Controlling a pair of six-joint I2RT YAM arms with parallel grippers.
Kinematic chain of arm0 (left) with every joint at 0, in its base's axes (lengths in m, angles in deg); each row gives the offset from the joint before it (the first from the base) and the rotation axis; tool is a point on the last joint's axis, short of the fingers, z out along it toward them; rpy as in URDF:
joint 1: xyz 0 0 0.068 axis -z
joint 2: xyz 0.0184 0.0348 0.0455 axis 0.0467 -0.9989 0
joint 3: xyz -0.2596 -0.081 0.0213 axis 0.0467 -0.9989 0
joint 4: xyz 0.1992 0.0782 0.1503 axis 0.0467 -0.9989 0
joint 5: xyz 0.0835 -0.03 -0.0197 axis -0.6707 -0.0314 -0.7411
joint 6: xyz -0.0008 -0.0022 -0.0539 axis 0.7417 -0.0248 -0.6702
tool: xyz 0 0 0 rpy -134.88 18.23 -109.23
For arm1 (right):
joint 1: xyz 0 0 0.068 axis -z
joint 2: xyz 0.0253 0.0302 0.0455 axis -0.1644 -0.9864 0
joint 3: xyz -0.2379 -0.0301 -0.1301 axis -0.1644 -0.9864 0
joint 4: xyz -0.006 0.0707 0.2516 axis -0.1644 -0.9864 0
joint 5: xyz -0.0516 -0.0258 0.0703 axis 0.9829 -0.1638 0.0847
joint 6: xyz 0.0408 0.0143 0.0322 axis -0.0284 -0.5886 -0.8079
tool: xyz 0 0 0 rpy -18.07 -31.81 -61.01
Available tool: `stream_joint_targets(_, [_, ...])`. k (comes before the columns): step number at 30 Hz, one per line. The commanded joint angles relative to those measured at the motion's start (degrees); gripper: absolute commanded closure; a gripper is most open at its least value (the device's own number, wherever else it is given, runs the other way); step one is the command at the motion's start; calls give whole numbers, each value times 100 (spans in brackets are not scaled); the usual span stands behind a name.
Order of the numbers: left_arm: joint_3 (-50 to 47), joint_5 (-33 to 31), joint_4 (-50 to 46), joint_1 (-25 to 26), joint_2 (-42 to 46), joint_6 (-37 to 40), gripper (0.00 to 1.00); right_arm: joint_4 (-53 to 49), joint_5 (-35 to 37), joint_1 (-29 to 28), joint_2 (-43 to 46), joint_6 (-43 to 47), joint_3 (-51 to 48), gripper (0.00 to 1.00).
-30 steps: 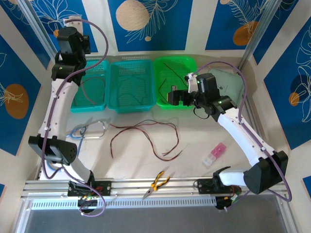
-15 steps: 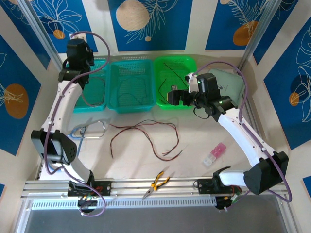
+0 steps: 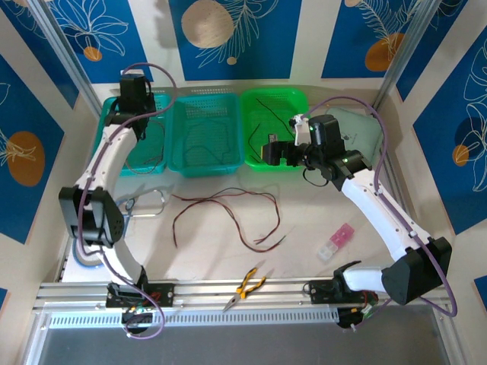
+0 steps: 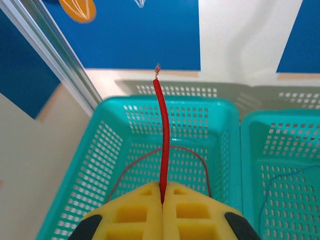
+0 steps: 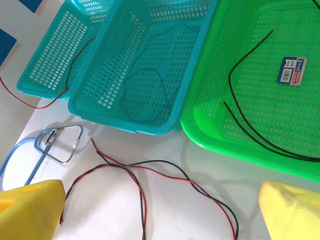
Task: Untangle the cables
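Observation:
My left gripper [image 3: 135,93] hangs over the left teal basket [image 4: 107,145], shut on a red cable [image 4: 164,125]. The cable's bare end sticks up past the yellow pads [image 4: 135,212], and the rest loops down into the basket. A tangled red and black cable pair [image 3: 228,207] lies on the table, also seen in the right wrist view [image 5: 150,172]. A blue-grey cable [image 5: 150,90] lies in the middle basket [image 3: 205,172] and a black cable [image 5: 240,117] in the green basket [image 3: 274,92]. My right gripper [image 3: 278,150] is open above the green basket's front edge, nothing between its fingers [image 5: 30,210].
Yellow-handled pliers [image 3: 247,287] lie near the front rail. A light-blue tube loop with a metal clip [image 5: 57,144] sits left of the tangled pair. A pink and white box [image 3: 336,242] is at the right, and a grey cloth [image 3: 365,129] at the back right.
My left arm has come down, carrying the red cable over the left basket. The right arm and the tangled pair have not moved.

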Motion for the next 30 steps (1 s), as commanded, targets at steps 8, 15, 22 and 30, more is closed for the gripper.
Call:
stream_joint_targets(8, [530, 113, 456, -115, -512, 446, 100, -212, -193, 125, 158, 65, -64, 1])
stream_joint_targets(15, [1409, 130, 467, -97, -811, 777, 100, -199, -255, 132, 71, 39, 70, 1])
stream_joint_targets(22, [2114, 289, 604, -97, -999, 724, 100, -275, -225, 140, 71, 78, 164, 1])
stream_joint_targets(30, [2236, 233, 274, -162, -1216, 514, 100, -321, -226, 158, 242, 22, -42, 1])
